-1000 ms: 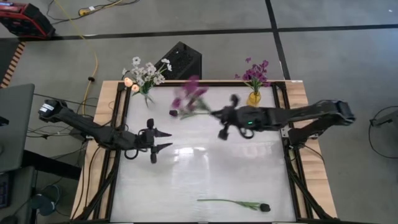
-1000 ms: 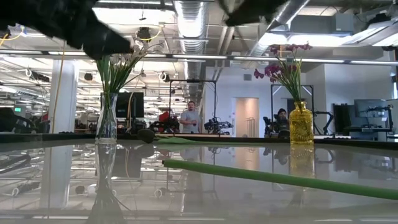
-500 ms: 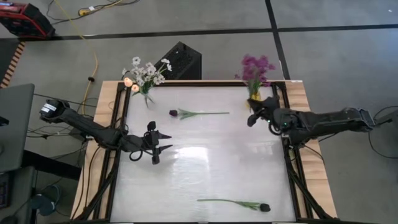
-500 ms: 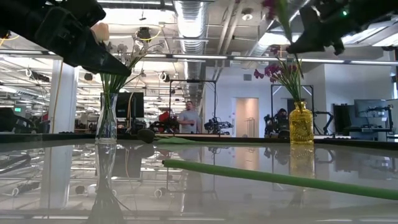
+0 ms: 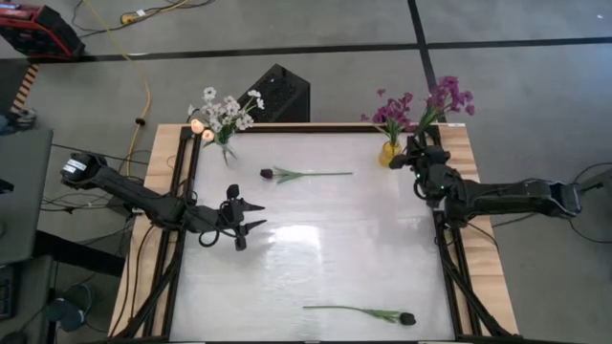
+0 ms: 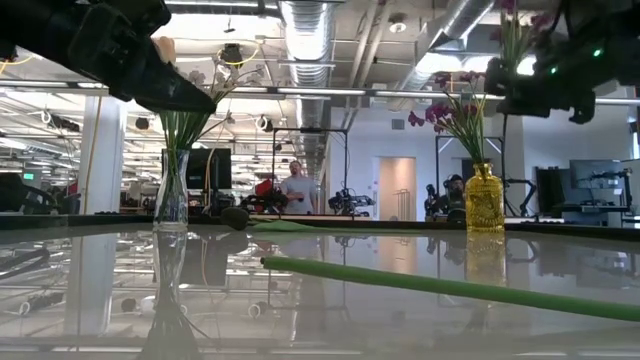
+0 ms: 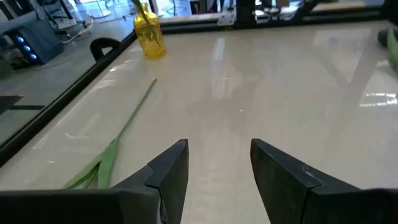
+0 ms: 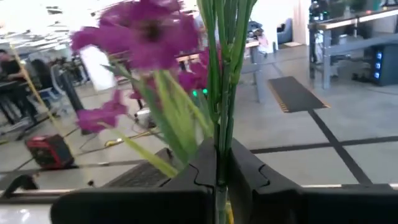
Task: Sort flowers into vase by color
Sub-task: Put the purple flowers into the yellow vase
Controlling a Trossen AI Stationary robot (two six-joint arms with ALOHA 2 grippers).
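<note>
A black box [image 5: 279, 93] stood on the floor just beyond the bench's [image 5: 316, 253] far edge. A yellow cable [image 5: 145, 81] ran across the floor toward a red device [image 5: 36, 29]. A person [image 6: 297, 189] stood in the room beyond.

Right gripper [image 5: 419, 153] swung from table centre out to the 2 o'clock corner, beside the yellow vase [image 5: 391, 150]. Carried along: purple sprig [image 5: 446, 95], blossoms past the table edge.

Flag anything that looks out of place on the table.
Two dark-budded flowers lie flat on the table, one toward the vases, one near the front edge, still unsorted. The right pincer holds a purple sprig beside the yellow vase.
</note>
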